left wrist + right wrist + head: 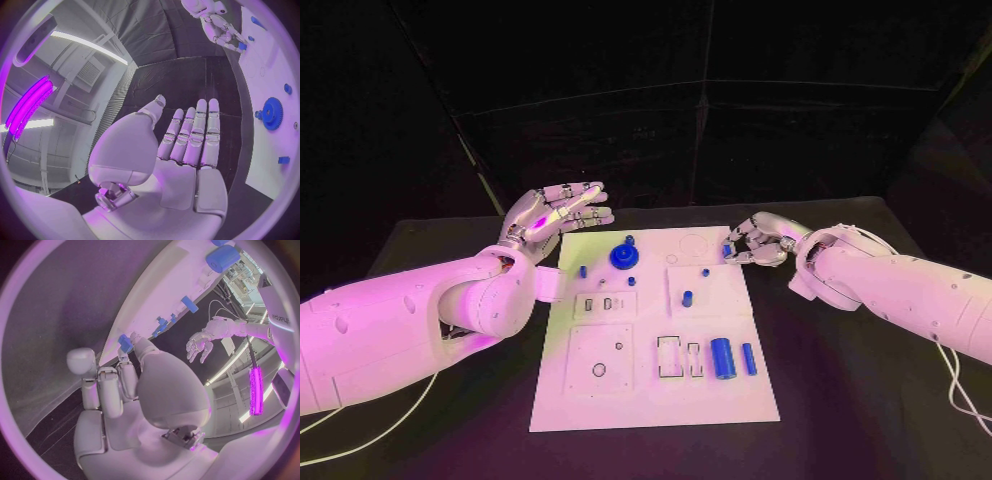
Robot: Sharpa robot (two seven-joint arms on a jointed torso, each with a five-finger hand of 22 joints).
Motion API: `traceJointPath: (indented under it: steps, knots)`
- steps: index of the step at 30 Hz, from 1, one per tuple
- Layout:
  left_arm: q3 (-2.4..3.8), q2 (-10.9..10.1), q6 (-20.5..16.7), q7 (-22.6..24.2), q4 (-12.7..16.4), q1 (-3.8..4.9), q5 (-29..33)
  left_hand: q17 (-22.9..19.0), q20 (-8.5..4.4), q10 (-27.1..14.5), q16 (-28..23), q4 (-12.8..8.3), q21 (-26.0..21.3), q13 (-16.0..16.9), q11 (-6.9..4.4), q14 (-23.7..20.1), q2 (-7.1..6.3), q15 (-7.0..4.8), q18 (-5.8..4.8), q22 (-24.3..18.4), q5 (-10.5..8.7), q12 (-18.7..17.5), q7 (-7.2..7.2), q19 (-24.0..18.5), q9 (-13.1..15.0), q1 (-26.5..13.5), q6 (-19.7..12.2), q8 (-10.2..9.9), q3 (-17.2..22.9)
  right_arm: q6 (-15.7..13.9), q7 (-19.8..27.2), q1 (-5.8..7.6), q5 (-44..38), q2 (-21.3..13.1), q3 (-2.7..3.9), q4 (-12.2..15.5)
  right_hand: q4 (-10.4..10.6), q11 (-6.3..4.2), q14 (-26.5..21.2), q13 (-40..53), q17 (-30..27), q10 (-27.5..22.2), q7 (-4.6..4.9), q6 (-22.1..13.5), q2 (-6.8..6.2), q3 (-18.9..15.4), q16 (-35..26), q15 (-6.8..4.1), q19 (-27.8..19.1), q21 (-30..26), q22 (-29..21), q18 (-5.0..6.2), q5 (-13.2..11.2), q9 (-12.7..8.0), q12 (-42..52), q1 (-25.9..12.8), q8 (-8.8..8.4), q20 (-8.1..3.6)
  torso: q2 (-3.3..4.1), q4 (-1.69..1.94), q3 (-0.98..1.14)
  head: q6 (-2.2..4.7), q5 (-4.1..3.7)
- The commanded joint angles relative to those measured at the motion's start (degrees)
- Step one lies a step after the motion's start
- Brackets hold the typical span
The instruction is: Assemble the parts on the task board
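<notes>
The left robot hand [563, 212] hovers just off the far left corner of the white task board [653, 400], palm showing, fingers straight and spread, holding nothing. From its own wrist camera this left robot hand [187, 145] is flat and bare, fingers side by side, thumb apart.

The right robot hand [759, 240] sits at the board's far right corner with fingers curled inward. In the right wrist view its fingertips [128, 347] close around a small blue part [125, 343] right at the board's edge. How firmly it is gripped is hard to make out, as the fingertips cover part of it.

The board lies in the middle of the black bench [848, 400]. A blue gear [623, 256] stands near the board's far end. A large blue cylinder [723, 358] and a thinner blue pin [749, 358] lie side by side near the board's right edge. Several tiny blue pieces in the middle are too small to identify.
</notes>
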Motion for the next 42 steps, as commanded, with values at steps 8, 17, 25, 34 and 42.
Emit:
traceJointPath:
  steps: [8, 17, 25, 34, 42]
  knots:
    - [0.04, 0.1, 0.8, 0.5, 0.0, 0.07, -0.4, -0.1, 0.04, 0.3, -0.2, -0.3, 0.0, 0.0, 0.16, 0.4, 0.19, 0.06, 0.77, -0.1, 0.22, -0.3, 1.40, 0.5, -0.1, 0.3, 0.1, -0.3, -0.1, 0.7, 0.2, -0.08, -0.4, 0.5, 0.02, -0.4, -0.2, -0.92, 5.3, 2.0, 11.7, 0.5, -0.57, 2.7, 1.95, 1.4, 0.0, -0.45, 0.0, 0.0, 0.3, -0.64, -0.7, 0.1, 0.7, 0.2, 1.07, -0.56, 0.02, 0.03, 0.02, -0.03, 0.06]
    - [0.04, 0.1, 0.8, 0.4, 0.0, 0.07, -0.4, -0.1, 0.04, 0.3, -0.2, -0.3, 0.0, 0.0, 0.16, 0.4, 0.19, 0.06, 0.77, -0.1, 0.22, -0.3, 1.40, 0.5, -0.1, 0.3, 0.1, -0.3, -0.1, -1.5, 0.4, -0.13, -0.2, 0.7, 0.02, -0.6, -0.6, -1.66, 5.3, 2.5, 12.0, 1.0, -1.47, 5.3, 2.94, 2.5, 0.1, -1.02, 0.3, 0.3, 0.7, -0.70, -0.8, 0.3, 1.1, 0.5, 2.07, -1.01, -0.01, -0.02, 0.04, -0.10, 0.09]
    - [0.04, 0.0, 0.9, 0.4, -0.1, 0.07, -0.4, -0.1, 0.04, 0.3, -0.2, -0.3, 0.0, 0.0, 0.16, 0.4, 0.19, 0.06, 0.77, -0.1, 0.22, -0.3, 1.40, 0.5, -0.1, 0.3, 0.1, -0.3, -0.1, -7.8, 1.5, -0.13, 1.8, -0.1, 0.03, 1.1, -0.9, -2.58, 5.5, 2.9, 12.5, 1.4, -2.49, 7.4, 4.00, 3.8, 0.3, -1.83, 0.7, 0.6, 1.3, -0.81, -1.1, 0.7, 1.4, 0.6, 3.17, -1.75, -0.06, 0.05, 0.00, -0.15, 0.09]
    - [0.04, -0.5, 1.0, 0.3, -0.5, 0.09, -0.3, -0.1, 0.04, 0.3, -0.2, -0.3, 0.0, 0.0, 0.16, 0.4, 0.19, 0.06, 0.77, -0.1, 0.22, -0.3, 1.40, 0.5, -0.1, 0.3, 0.1, -0.3, -0.1, -12.2, -2.3, -0.01, 1.4, -2.0, 0.07, 8.1, -1.0, -2.56, 5.5, 2.8, 12.5, 1.3, -2.39, 7.0, 3.76, 4.0, 0.3, -1.90, 0.7, 0.6, 1.2, -0.82, -0.7, 0.5, 1.2, 0.4, 2.89, -1.92, -0.31, -0.09, -0.20, -0.19, 0.34]
    - [0.04, -0.4, 1.0, 0.2, -1.0, 0.12, 0.2, -0.1, 0.04, 0.4, -0.3, -0.5, 0.0, 0.0, 0.13, 0.5, 0.27, 0.04, 0.77, -0.2, 0.22, -0.4, 1.37, 0.5, -0.1, 0.3, 0.2, -0.3, -0.1, -12.7, -8.1, 0.10, -0.7, -0.5, 0.08, 13.9, -0.6, -2.40, 5.4, 2.7, 12.3, 1.3, -2.18, 6.6, 3.22, 3.9, 0.2, -1.81, 0.6, 0.4, 0.8, -0.79, -0.8, 0.3, 1.2, -0.7, 2.53, -1.94, -0.65, 0.09, -0.64, -0.40, 0.62]
